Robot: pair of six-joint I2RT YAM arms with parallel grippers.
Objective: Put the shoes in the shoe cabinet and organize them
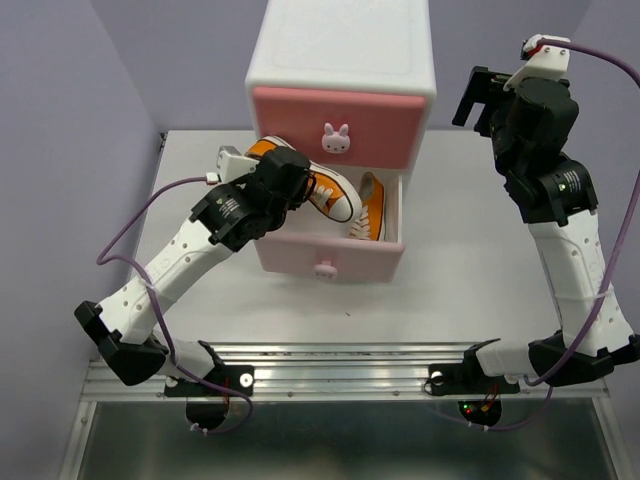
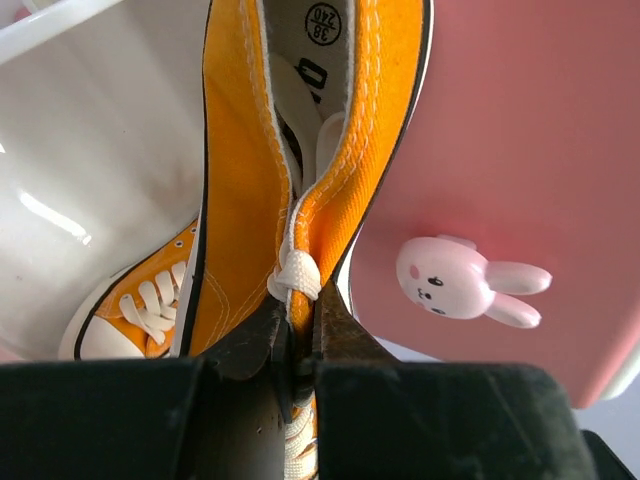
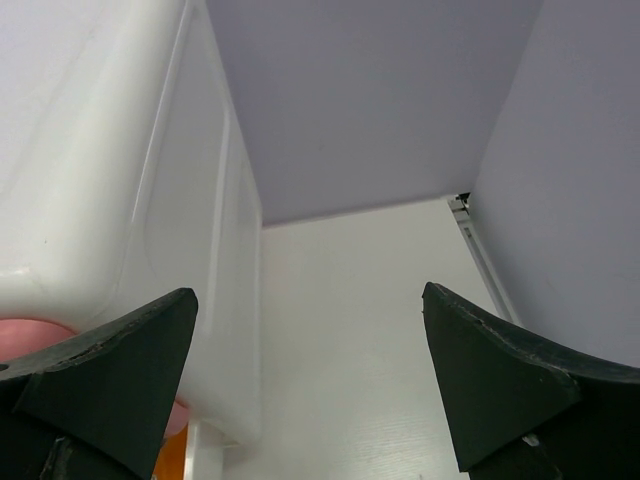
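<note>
Left tool [image 1: 303,188] is clamped on the lace edge of the held orange sneaker [image 1: 330,196], which hangs over the open lower drawer [image 1: 330,262], just under the bunny knob [image 1: 336,138]. Its long axis runs diagonally over the drawer's left half. The second orange sneaker [image 1: 370,206] lies on its side along the drawer's right wall, front-to-back. The free slot is below the held one; I'd turn it parallel first. Right tool [image 1: 482,98] is spread wide and empty, beside the shoe cabinet [image 1: 340,45]. Left arm is nearer. Count: two orange sneakers, no black ones in view, one cabinet.
</note>
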